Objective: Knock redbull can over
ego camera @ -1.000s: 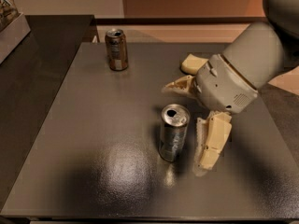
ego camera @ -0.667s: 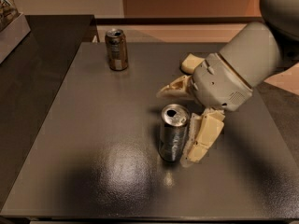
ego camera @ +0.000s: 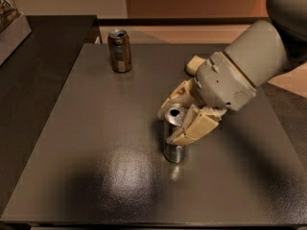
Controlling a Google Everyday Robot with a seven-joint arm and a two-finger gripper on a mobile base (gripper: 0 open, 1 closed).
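Note:
The redbull can, slim and silver-grey with a shiny pull-tab top, stands upright near the middle of the dark grey table. My gripper is at the can's top, coming from the right. Its fingers are drawing together. One beige finger lies against the can's upper right side and covers part of it. The other finger sits just behind the can's top. The can is between the two fingers.
A brown can with a white band stands upright at the table's far left. A darker counter runs along the left, with a light box at its far end. My large grey arm fills the upper right.
My gripper has moved left onto the redbull can; the near finger that was beside the can now lies against its upper part. The can still stands upright in the same spot.

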